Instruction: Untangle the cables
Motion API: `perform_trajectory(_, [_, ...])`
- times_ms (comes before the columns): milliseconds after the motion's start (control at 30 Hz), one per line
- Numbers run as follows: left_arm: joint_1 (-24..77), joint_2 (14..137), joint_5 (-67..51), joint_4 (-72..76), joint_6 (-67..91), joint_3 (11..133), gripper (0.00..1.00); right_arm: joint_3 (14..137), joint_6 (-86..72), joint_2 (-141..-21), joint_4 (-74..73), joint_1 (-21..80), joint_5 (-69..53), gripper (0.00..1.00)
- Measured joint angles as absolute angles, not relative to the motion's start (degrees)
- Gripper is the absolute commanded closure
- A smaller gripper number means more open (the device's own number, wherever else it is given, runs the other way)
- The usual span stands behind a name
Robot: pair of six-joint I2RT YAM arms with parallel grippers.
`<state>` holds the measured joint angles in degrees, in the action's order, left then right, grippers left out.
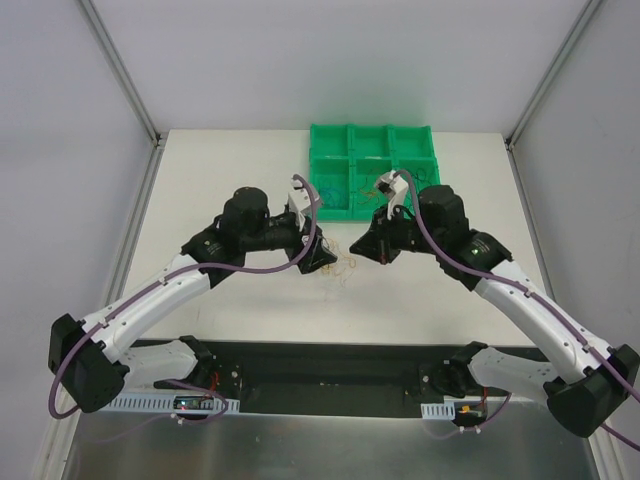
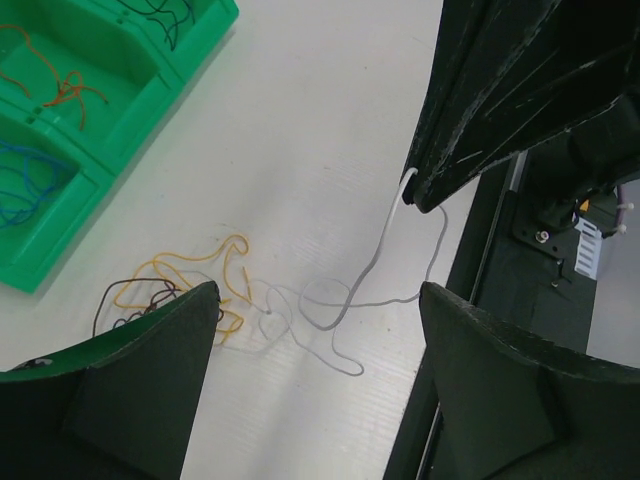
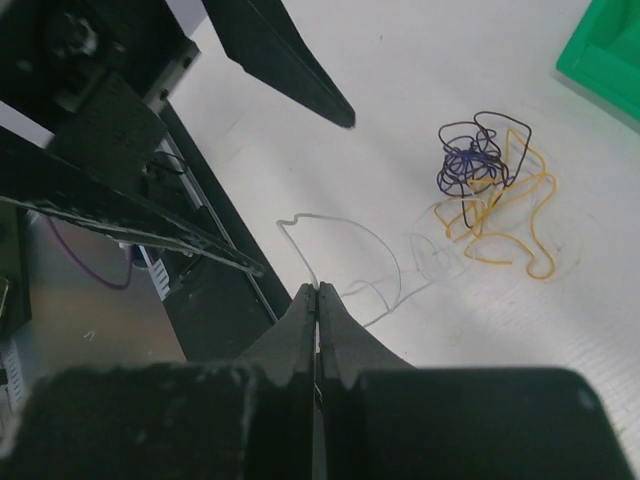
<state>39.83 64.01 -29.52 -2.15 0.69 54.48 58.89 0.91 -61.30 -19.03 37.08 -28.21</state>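
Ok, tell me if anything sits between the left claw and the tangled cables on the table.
Nothing visible does. The left claw hangs open right above the tangled cables. One white strand runs off to the right claw, which is shut on it.

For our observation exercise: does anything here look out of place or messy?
Yes. A knot of yellow, dark and white wires lies loose on the table, outside the green tray where other wires sit sorted. The right tool pinches one white strand.
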Motion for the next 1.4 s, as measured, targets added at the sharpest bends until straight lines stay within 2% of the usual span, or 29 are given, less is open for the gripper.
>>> perform_trajectory(67, [40.2,64.8,-30.1,-2.7,0.4,54.5,0.25,59.4,0.1,-61.3,-18.2,37.1,-29.0,0.99])
perform_trajectory(100, [40.4,65.4,-30.5,-3.2,0.3,54.7,0.32,59.6,-0.4,-61.3,-17.7,37.3,-29.4,0.99])
perform_trajectory(167, [40.9,66.5,-30.9,-3.6,0.1,55.2,0.48,59.9,-1.1,-61.3,-16.6,37.6,-30.0,0.99])
perform_trajectory(300, [40.9,67.5,-30.2,-4.4,-0.6,55.5,0.87,59.9,-1.9,-61.3,-15.7,39.2,-30.1,0.99])
perform_trajectory(367, [40.9,67.5,-29.3,-5.1,-0.9,56.0,1.00,59.9,-2.1,-61.3,-15.6,40.1,-29.5,0.98])
perform_trajectory(500, [41.3,67.4,-27.5,-7.0,-1.0,58.6,1.00,59.9,-2.2,-61.4,-15.6,42.0,-25.4,0.95])
perform_trajectory(767, [43.6,64.7,-24.9,-13.2,2.1,70.5,1.00,60.0,-4.2,-64.4,-13.4,46.9,-9.0,0.75])
perform_trajectory(1200, [44.3,63.6,-24.8,-22.3,11.6,84.4,1.00,60.4,-7.2,-69.8,-5.7,47.3,3.5,0.74])
perform_trajectory(1400, [44.3,64.4,-25.5,-23.0,13.9,99.5,1.00,59.1,-8.5,-73.4,-1.6,47.3,4.0,0.72])
